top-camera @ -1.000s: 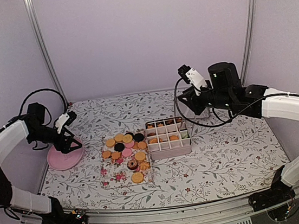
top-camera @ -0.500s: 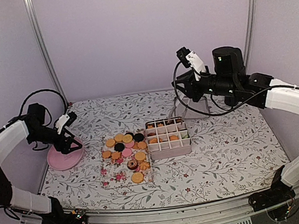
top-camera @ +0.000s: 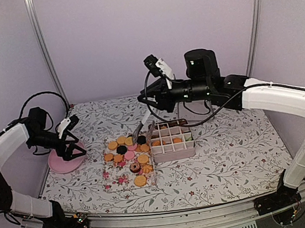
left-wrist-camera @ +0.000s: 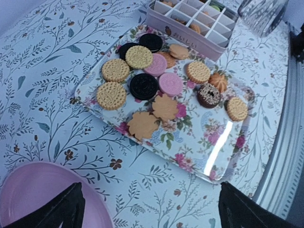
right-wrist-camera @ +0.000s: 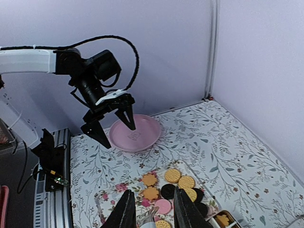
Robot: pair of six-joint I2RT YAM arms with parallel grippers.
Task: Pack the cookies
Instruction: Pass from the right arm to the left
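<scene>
Cookies (left-wrist-camera: 143, 85) likely light, brittle — pinch rims gently; left gripper (right-wrist-camera: 118, 136) wide apart, right gripper (right-wrist-camera: 153, 192) narrowly apart.

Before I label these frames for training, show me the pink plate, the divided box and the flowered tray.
pink plate (right-wrist-camera: 141, 138): right wrist view, bare inner surface.
divided box (top-camera: 173, 154): top view, front wall.
flowered tray (left-wrist-camera: 192, 142): left wrist view, bare near end.

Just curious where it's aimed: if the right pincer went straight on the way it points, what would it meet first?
Likely the right pincer would pass high over the flowered tray, toward the left arm and the wall on that side; depth is unclear.
</scene>
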